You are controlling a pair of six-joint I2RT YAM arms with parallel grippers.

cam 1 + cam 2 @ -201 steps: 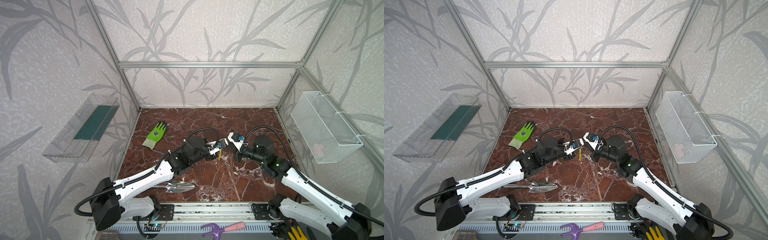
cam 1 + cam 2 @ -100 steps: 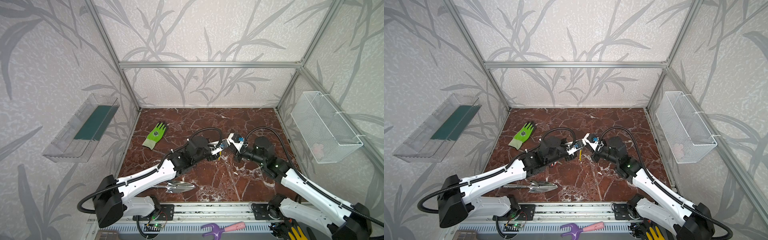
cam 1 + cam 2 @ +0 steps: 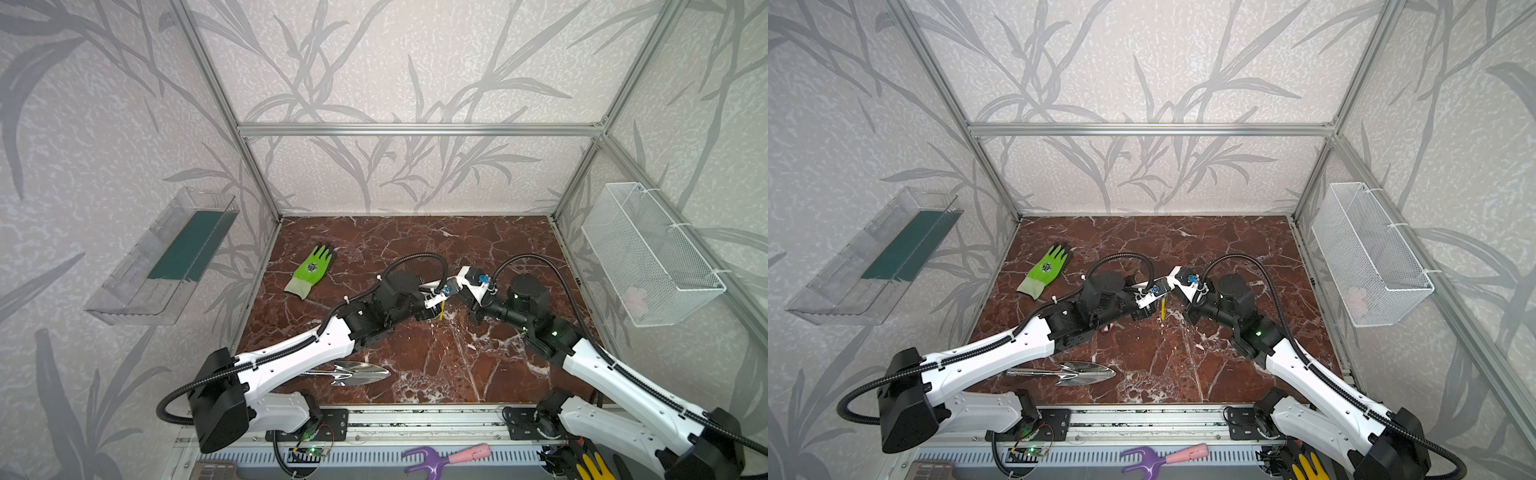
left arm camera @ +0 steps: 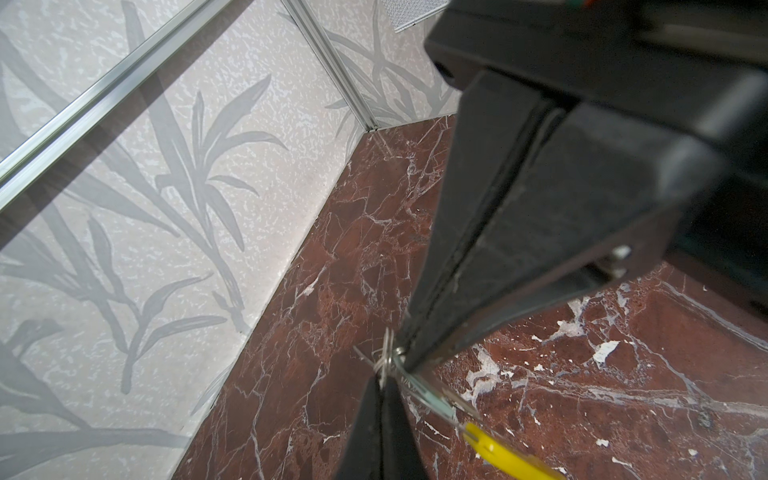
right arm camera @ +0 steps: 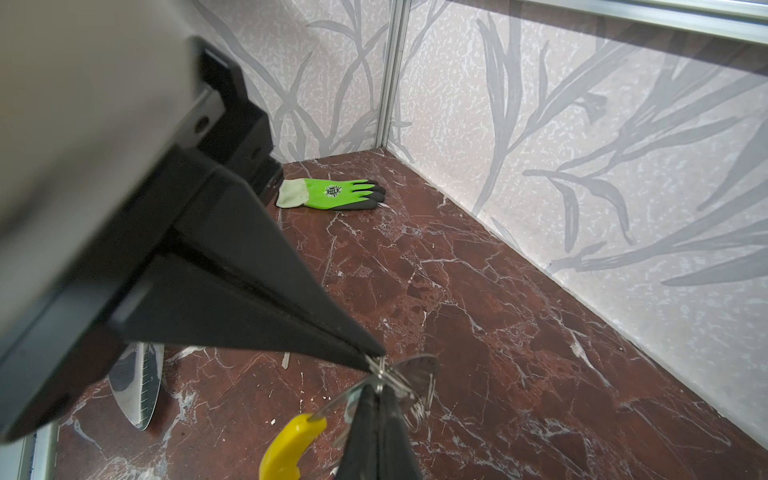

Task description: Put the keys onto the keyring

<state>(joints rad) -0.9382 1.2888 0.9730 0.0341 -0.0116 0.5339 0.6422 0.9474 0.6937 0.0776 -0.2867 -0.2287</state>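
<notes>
Both grippers meet tip to tip above the middle of the marble floor. My left gripper [image 4: 383,372] is shut on a small wire ring [image 4: 386,353]. My right gripper [image 5: 377,386] is shut on the keyring's thin grey wire. The keyring's yellow segment [image 4: 498,453] [image 5: 291,446] hangs below the tips and shows in both top views [image 3: 441,309] [image 3: 1163,309]. A pale mint-green tag [image 4: 432,399] lies along the wire beside the tips. In both top views the wrist cameras hide the fingertips.
A green glove [image 3: 309,270] lies at the back left of the floor. A shiny steel trowel [image 3: 353,372] lies near the front, under the left arm. A wire basket [image 3: 648,257] hangs on the right wall and a clear tray [image 3: 166,257] on the left wall.
The left gripper has edged a little to the right, closer to the right gripper. Both grippers stay shut, tips together.
</notes>
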